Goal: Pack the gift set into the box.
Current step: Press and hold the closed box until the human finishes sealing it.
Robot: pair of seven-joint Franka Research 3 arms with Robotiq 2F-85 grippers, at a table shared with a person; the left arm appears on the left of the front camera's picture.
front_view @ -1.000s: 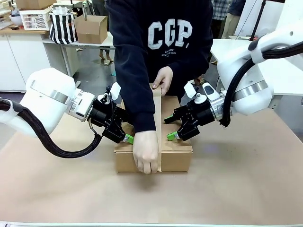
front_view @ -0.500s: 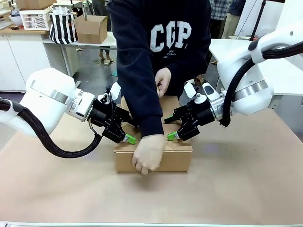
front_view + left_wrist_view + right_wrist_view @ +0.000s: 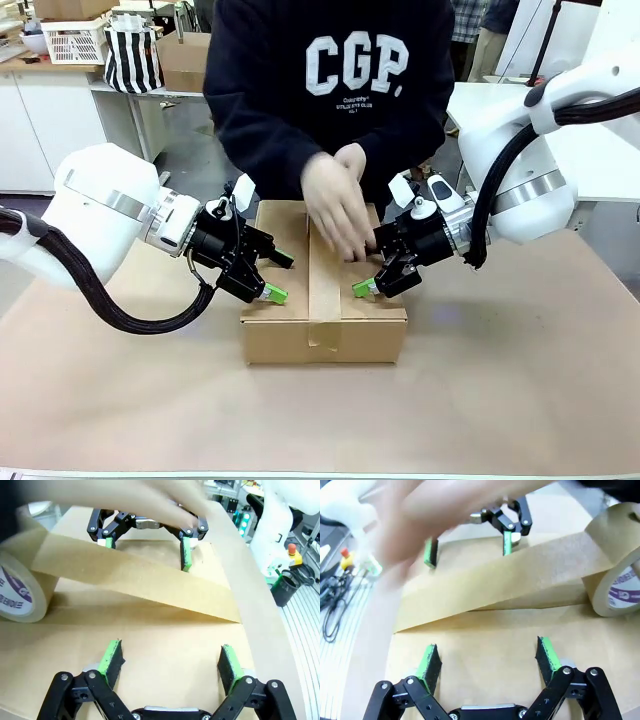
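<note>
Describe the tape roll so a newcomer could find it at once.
Start at the closed box mid-table between both tools. At its far edge, under the person's hands, sits the tape roll: brown paper tape, its strip running down the box's seam.

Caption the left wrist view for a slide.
Open left gripper resting on the closed box while a person's hand runs tape from a roll.

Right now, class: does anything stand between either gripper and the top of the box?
Nothing visible does. The left gripper and right gripper sit open over the top of the box, one on each side of the tape strip. The person's hand moves above the middle, between them, beside the tape roll.
</note>
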